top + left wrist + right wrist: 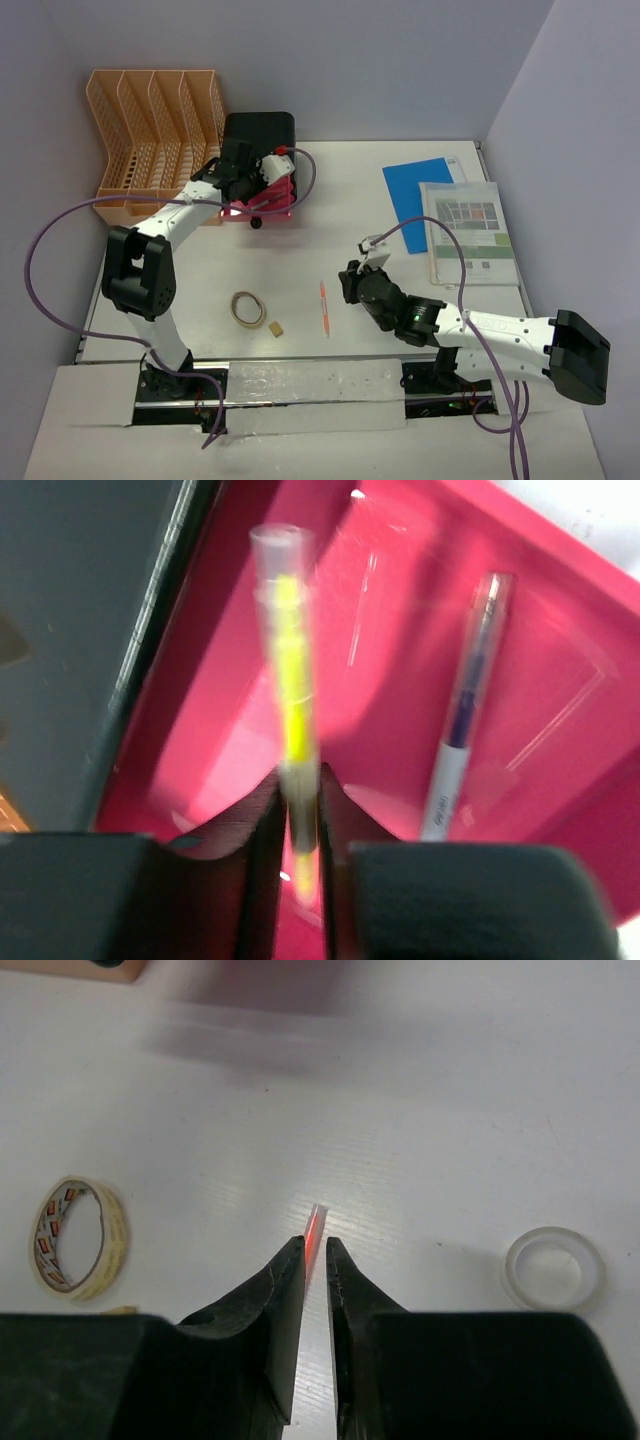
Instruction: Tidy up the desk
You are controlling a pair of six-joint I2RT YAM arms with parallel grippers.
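Note:
The desk (330, 200) is a white tabletop. My left gripper (262, 178) hangs over the open pink drawer (270, 205) of the black box (258, 130). In the left wrist view the left gripper (298, 775) has its jaws slightly apart around a blurred yellow pen (290, 660) that points into the pink drawer (400, 600). A blue-and-white pen (465, 720) lies in that drawer. My right gripper (350, 283) hovers beside a red pen (323, 306) lying on the desk. The right gripper (315, 1243) shows a narrow gap, with the red pen (314, 1222) just past its tips.
A peach file rack (155, 130) stands at the back left. A tape roll (248, 308) and a small tan piece (275, 327) lie near the front. A clear ring (555, 1267) lies right of the right gripper. A blue sheet (420, 190) and a printed sheet (465, 230) lie at the right.

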